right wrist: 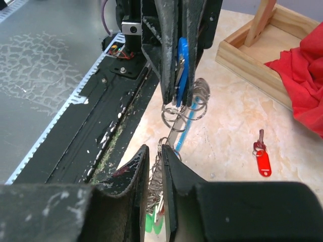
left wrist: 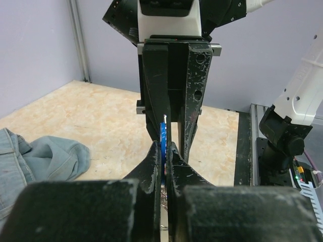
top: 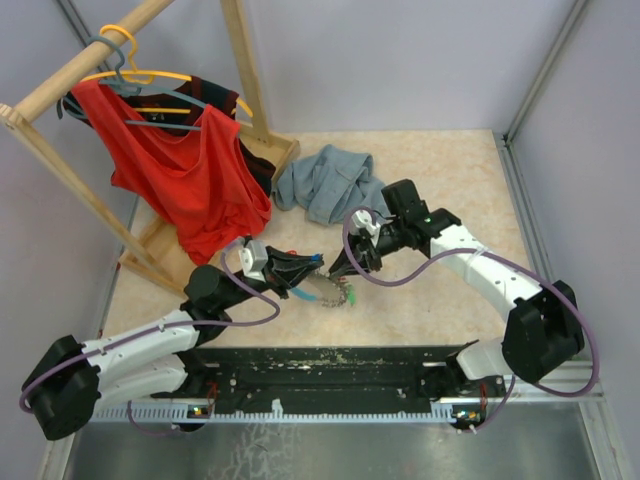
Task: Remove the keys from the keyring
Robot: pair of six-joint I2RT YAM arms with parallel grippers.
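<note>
Right jaws flanking green key (right wrist: 151, 222): right-wrist only

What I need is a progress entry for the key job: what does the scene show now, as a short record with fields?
left gripper: shut on the blue strip of the keyring
right gripper: fingers narrowly apart around the chain, grip unclear
chain: hangs between the two grippers
green key: down between the right gripper's fingers, beside the chain
red key: lies loose on the table, apart from the keyring
garment: blue-grey, bunched on the table behind the grippers
</note>
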